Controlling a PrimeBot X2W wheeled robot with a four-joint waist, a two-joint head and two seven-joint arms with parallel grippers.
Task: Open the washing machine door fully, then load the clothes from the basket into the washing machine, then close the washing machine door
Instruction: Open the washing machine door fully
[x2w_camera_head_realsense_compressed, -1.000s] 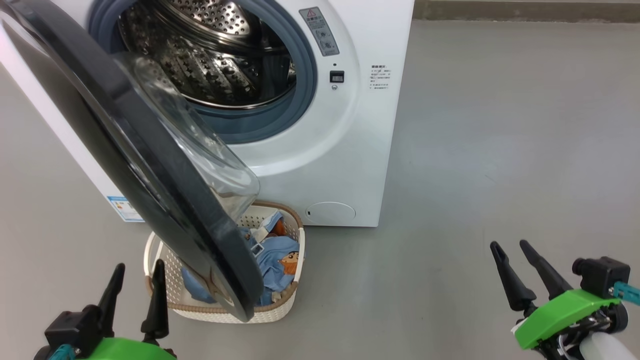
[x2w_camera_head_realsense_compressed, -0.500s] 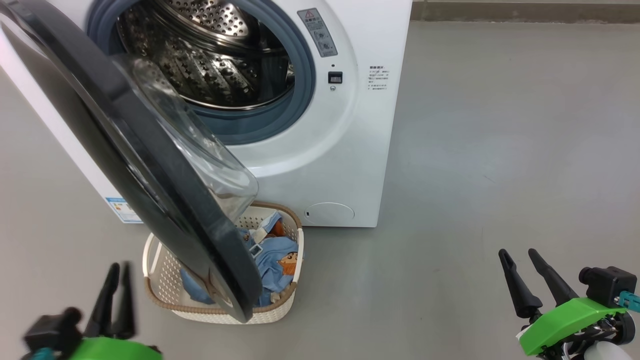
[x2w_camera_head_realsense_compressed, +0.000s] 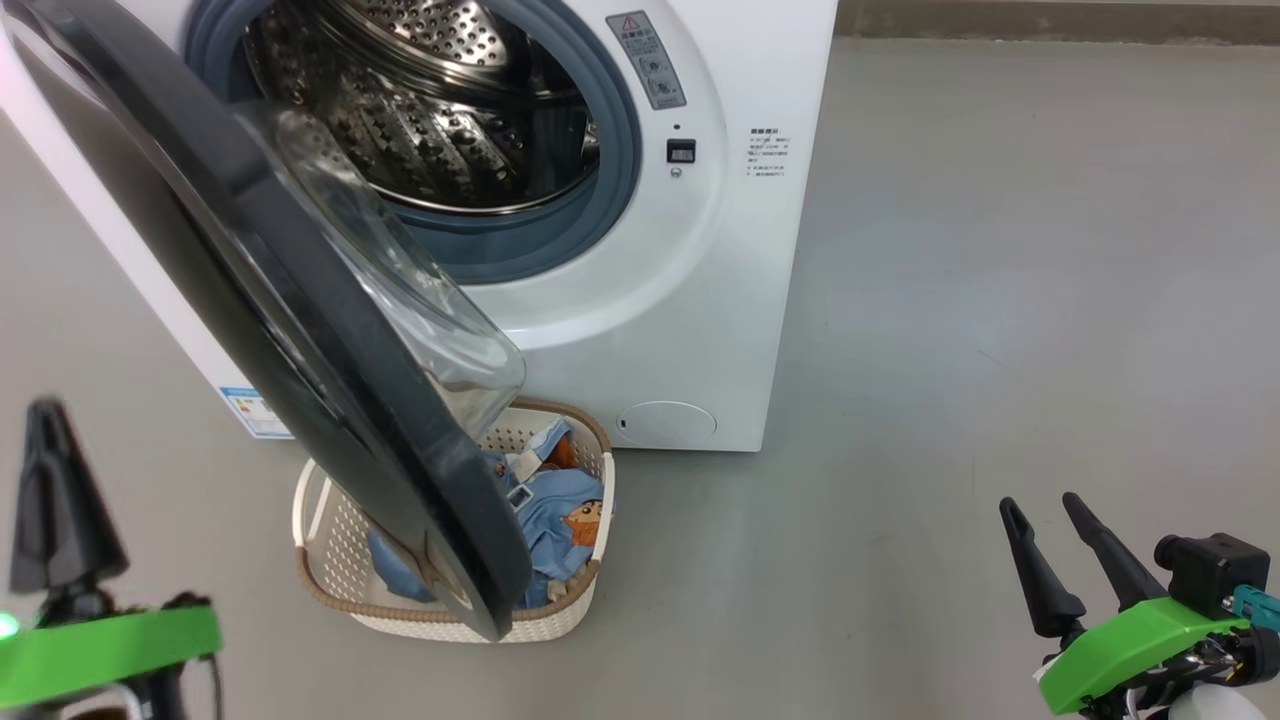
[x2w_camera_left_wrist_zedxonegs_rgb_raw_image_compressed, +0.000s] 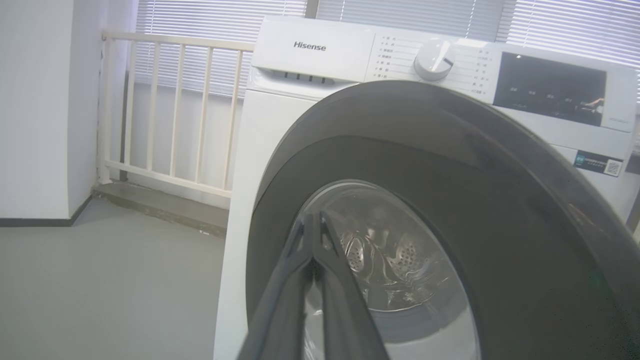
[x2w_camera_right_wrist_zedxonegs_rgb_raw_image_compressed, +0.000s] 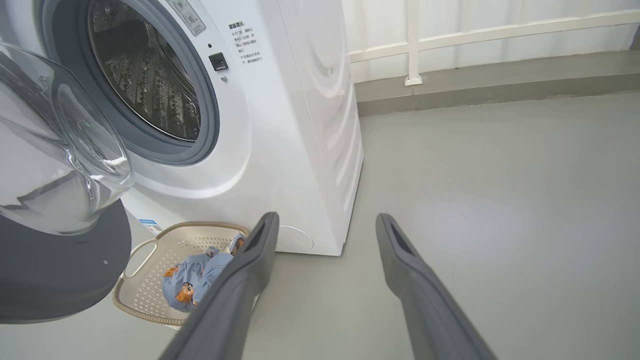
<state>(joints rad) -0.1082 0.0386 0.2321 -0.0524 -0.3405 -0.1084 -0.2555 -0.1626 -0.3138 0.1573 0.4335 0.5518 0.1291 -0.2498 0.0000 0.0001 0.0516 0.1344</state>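
The washing machine stands with its drum exposed. The washing machine door hangs partly open, its black ring slanting down over the basket. The clothes, light blue with orange figures, lie in the basket, partly hidden by the door. My left gripper is shut and empty, left of the door. In the left wrist view its fingertips meet in front of the door's outer face. My right gripper is open and empty over the floor; the right wrist view shows the clothes past its left finger.
Bare grey floor stretches to the right of the machine. A white railing on a low step and a white wall lie behind and left of the machine. The step continues on the right side.
My left gripper has shut and swung out to the left and up, away from the basket. The right gripper has barely moved. The door stands as before.
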